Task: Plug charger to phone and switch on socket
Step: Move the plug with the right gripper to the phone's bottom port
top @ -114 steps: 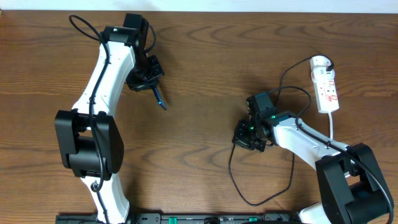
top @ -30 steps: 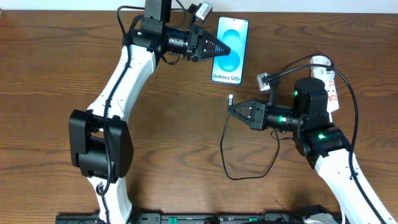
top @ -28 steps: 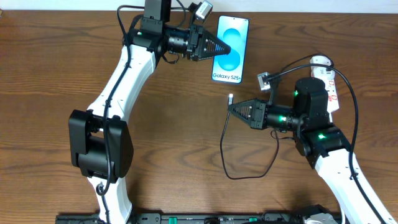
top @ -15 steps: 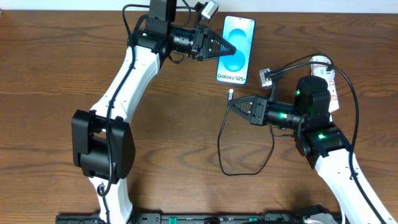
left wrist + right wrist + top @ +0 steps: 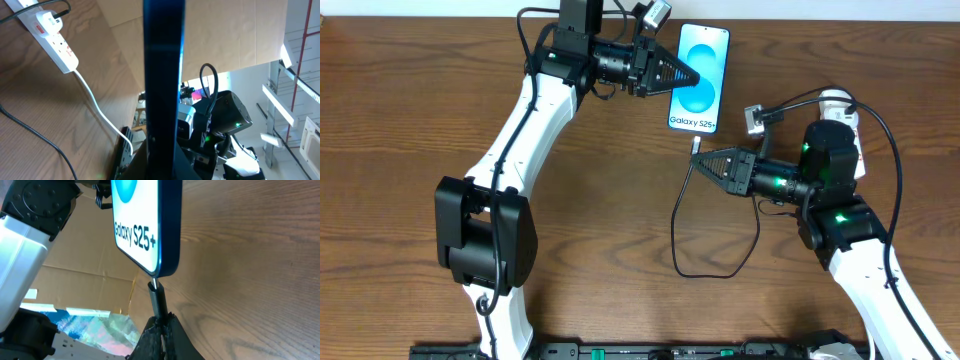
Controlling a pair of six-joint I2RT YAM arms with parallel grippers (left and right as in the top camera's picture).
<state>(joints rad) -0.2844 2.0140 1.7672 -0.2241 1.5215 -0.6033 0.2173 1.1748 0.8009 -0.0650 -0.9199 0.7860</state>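
Overhead top-down; wrist views near phone [image 5: 142, 215]

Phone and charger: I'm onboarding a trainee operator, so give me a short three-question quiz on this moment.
1. True or false: the phone is untouched by either gripper.
2. What does the right gripper hold? A) the charger by its connector B) the phone C) nothing
3. Fill in: in the right wrist view, the charger's tip points at the phone's ___ edge, just past the "Galaxy S25+" text.
Key: 1 false, the left gripper clamps it; 2 A; 3 bottom.

Right at phone [image 5: 142, 215] end: charger [image 5: 159, 300]
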